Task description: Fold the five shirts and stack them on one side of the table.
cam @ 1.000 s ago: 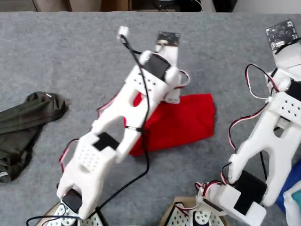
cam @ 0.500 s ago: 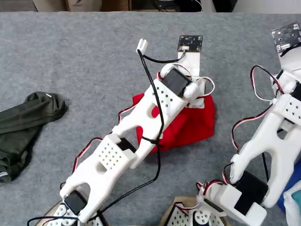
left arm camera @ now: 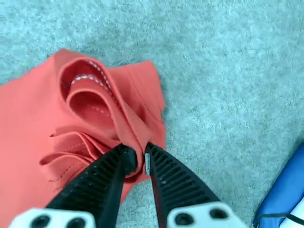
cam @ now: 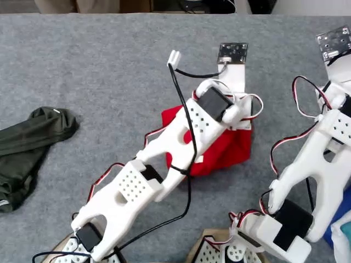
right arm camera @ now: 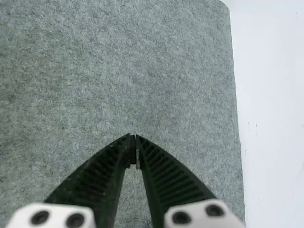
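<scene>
Grey felt covers the desk (cam: 82,66), and the red shirt (cam: 227,148) lies bunched near its middle, partly under my left arm. My left hand (left arm camera: 137,160) pinches a gathered fold at the shirt's edge, nearly pressed together with only cloth between. I judge I hold it this way so that edge can be drawn over into a fold. My right hand (right arm camera: 135,142) hangs over bare felt near the desk's edge, pressed together on nothing and clear of the work. A dark green shirt (cam: 33,137) lies crumpled well apart on the left. Blue cloth (cam: 341,216) shows at the right edge.
</scene>
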### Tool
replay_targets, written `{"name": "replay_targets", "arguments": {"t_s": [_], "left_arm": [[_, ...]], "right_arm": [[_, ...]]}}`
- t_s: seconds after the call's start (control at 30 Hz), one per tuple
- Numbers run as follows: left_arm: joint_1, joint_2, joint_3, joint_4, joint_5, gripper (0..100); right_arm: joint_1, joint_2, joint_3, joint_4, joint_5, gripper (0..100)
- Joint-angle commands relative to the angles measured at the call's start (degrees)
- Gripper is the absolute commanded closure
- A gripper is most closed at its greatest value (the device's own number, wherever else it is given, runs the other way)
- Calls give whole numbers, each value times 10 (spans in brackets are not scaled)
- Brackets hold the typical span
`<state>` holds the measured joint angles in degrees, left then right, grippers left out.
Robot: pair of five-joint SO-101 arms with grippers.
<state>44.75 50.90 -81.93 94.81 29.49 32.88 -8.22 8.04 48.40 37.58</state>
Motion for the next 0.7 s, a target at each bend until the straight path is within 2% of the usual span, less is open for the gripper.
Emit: {"name": "replay_targets", "arguments": {"t_s": [0.0,0.1,0.23,0.3,0.47,0.6,0.67], "left_arm": [[3,-6,-29,-12,8,981],[3,-6,-29,-15,6,965],[3,-6,-29,-11,11,833],[0,-9,-29,-3,37,788],[-18,-15,-48,21,49,783],[-78,-44,-86,61,40,785],[-121,-62,-77,61,23,824]], "right_arm": [[8,-25,-14,-11,6,993],[7,-24,-11,-9,22,992],[8,-24,-12,-9,15,992],[6,-24,-12,-9,18,992],[-4,-29,-16,16,19,992],[-45,-30,-40,82,19,992],[-76,-30,-56,132,19,992]]}}
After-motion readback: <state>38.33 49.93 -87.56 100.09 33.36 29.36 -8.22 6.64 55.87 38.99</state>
